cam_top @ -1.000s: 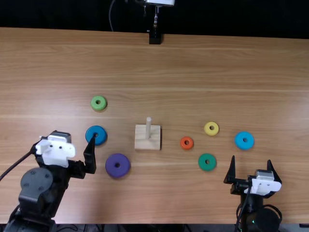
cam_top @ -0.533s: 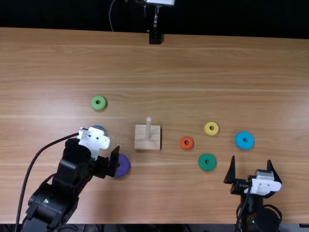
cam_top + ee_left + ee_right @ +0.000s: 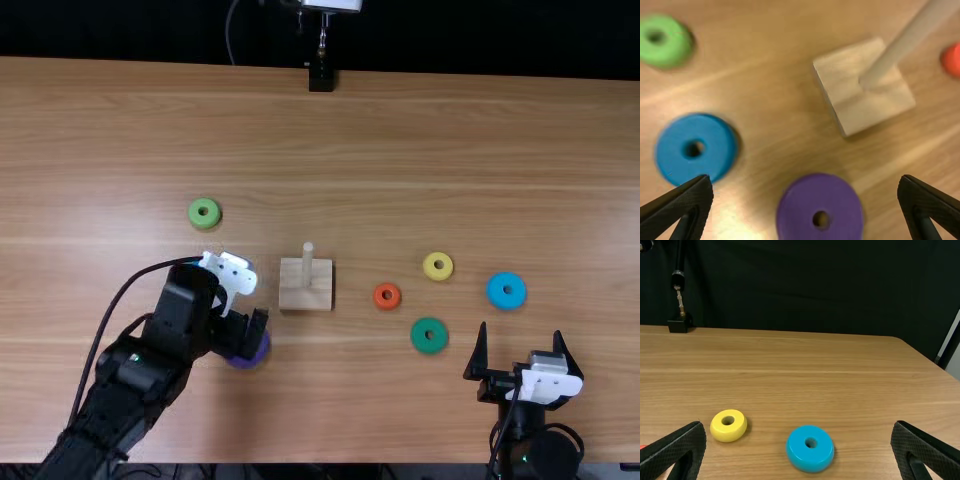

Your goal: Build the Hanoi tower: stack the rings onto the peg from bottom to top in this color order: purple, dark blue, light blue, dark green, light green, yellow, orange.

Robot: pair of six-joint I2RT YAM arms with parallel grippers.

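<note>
The peg stand [image 3: 292, 296] is supported by the surface [image 3: 450, 150], with its peg [image 3: 307, 264] held upright. The left gripper [image 3: 250, 335], spread wide, is positioned over the purple ring [image 3: 820, 200], to the near left of the stand. The right gripper [image 3: 520, 330], also spread wide, is held well apart from the stand, to its near right. The purple ring is laid flat nearest the stand on its left side. The dark blue ring [image 3: 675, 150] is set farther left of the stand. The light blue ring [image 3: 506, 282] is placed well to its right, the dark green ring [image 3: 429, 347] to its near right. The light green ring [image 3: 203, 220] is seen to its far left, the yellow ring [image 3: 438, 276] to its right, and the orange ring [image 3: 387, 304] between yellow ring and stand.
</note>
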